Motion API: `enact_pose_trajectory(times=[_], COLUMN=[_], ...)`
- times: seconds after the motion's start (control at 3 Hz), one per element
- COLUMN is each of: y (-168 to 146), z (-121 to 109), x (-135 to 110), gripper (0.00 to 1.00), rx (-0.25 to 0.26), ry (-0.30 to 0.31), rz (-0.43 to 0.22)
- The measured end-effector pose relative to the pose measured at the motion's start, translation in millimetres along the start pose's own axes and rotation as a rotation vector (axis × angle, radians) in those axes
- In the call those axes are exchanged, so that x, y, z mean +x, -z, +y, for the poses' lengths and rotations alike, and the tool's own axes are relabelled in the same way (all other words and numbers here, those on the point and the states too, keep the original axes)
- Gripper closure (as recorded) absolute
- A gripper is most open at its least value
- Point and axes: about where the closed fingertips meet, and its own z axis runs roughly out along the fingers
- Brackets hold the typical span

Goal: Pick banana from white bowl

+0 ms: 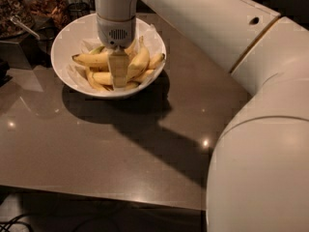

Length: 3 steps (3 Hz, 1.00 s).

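Observation:
The white bowl stands at the back left of the brown table, lined with crinkled white paper and holding several yellow bananas. A long curved banana with a dark end lies across the bowl's left half and runs behind the gripper. My gripper hangs straight down into the middle of the bowl, among the bananas, and hides those under it. A shorter banana leans up just to its right. I cannot tell whether the gripper holds anything.
Dark containers of snacks and a metal scoop stand behind and left of the bowl. My white arm fills the right side and hides that part of the table. The table's front edge runs along the bottom.

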Motion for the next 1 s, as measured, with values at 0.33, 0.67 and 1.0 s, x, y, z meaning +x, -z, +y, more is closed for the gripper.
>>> enact_pose_trajectory(times=[0.33, 0.67, 1.0], y=[-9, -16, -20], z=[-4, 0, 8], x=[3, 4, 3], gripper=[0.29, 0.31, 0.49], rx=[-0.002, -0.004, 0.006], ry=[0.023, 0.053, 0.092], rz=[0.023, 0.038, 0.050])
